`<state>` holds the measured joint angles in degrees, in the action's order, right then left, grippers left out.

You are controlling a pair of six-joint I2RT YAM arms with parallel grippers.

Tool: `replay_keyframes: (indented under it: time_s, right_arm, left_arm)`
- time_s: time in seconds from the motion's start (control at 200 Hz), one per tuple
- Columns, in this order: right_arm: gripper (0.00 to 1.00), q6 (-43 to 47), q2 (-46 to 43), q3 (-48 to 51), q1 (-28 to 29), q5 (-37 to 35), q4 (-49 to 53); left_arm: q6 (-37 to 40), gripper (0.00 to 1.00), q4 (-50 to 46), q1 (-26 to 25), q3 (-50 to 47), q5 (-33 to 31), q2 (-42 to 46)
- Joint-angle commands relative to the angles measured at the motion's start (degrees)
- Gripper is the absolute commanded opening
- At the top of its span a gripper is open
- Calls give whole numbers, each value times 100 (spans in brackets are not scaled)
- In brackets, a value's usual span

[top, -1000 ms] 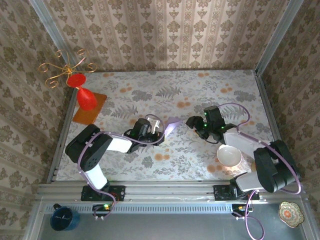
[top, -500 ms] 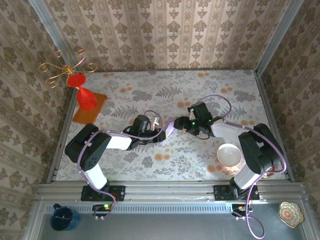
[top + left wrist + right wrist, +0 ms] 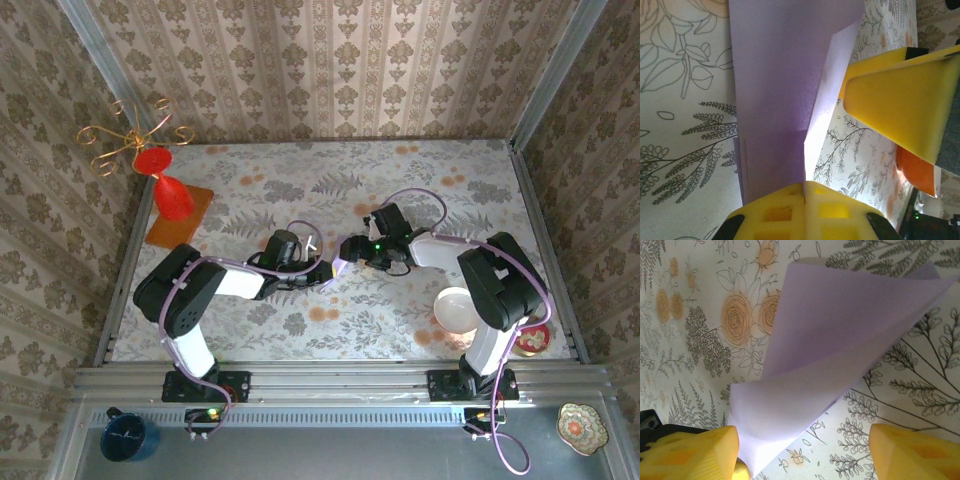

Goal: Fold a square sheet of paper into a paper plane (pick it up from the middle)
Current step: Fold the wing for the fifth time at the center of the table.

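The square sheet of paper is pale lilac and folded over on itself, with a crease down its length. It stands up from the floral table. My left gripper is shut on its near edge, yellow fingers pressed together with the paper between them. From above, the left gripper and the sheet lie at mid-table. My right gripper is right beside the sheet and open. In the right wrist view the sheet reaches down between the spread fingertips of the right gripper, its corner by the left finger.
A red cone vase stands on an orange mat at the far left, with a gold wire ornament behind it. A white bowl and a small red dish sit near the right arm's base.
My right gripper has swung left across the table, close up to the sheet, with its jaws a little wider. The left gripper has stayed shut on the paper and barely moved.
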<state>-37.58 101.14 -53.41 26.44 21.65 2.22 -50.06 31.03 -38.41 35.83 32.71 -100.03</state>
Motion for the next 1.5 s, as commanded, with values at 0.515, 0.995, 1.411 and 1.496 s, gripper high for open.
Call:
replay_keyframes:
  time_s: [0.515, 0.995, 1.411, 1.496]
  right_arm:
    - [67, 190, 791, -645, 151, -958, 1050]
    - [62, 128, 1398, -1055, 318, -1623, 1737]
    - [62, 194, 1452, -1171, 362, -1589, 1828]
    - [62, 207, 1436, -1189, 362, -1559, 1843]
  left_arm:
    - [-838, 0, 644, 103, -112, 267, -376]
    - [-815, 10, 496, 97, -94, 245, -397]
    - [-337, 26, -355, 97, 2, -10, 12]
    - [-214, 27, -589, 97, 54, -70, 137]
